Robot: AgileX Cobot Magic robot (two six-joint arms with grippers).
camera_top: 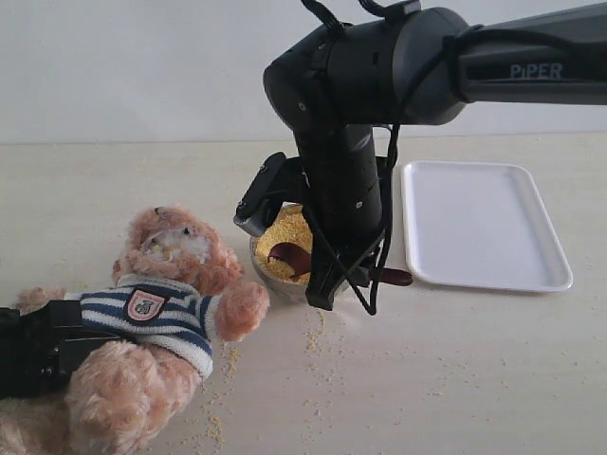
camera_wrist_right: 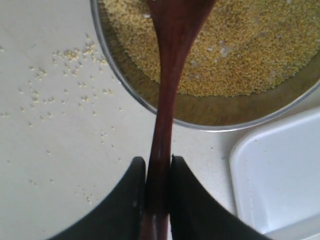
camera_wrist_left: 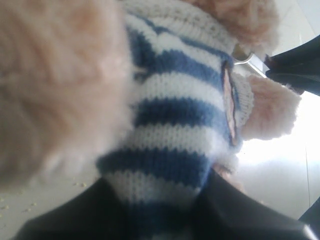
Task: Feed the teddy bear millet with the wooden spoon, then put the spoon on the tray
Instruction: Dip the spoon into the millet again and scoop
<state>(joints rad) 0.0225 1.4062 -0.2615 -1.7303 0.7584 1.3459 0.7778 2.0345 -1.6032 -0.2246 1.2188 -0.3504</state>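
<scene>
The teddy bear (camera_top: 156, 313) lies on its back at the left of the table, and its striped shirt (camera_wrist_left: 175, 125) fills the left wrist view. My left gripper (camera_wrist_left: 160, 200) is shut on the bear's body, one dark finger on each side of the shirt. The metal bowl (camera_top: 258, 267) of millet (camera_top: 285, 237) stands beside the bear's paw. My right gripper (camera_wrist_right: 157, 167) is shut on the handle of the wooden spoon (camera_wrist_right: 167, 90). The spoon's bowl (camera_top: 289, 256) rests over the millet (camera_wrist_right: 240, 45). The white tray (camera_top: 479, 223) lies right of the bowl.
Loose millet grains (camera_top: 318, 346) are scattered on the table in front of the bowl and beside the bear (camera_wrist_right: 75, 85). The right arm's dark body (camera_top: 351, 190) stands over the bowl and hides part of it. A corner of the tray (camera_wrist_right: 280, 180) shows beside the bowl rim (camera_wrist_right: 125, 85).
</scene>
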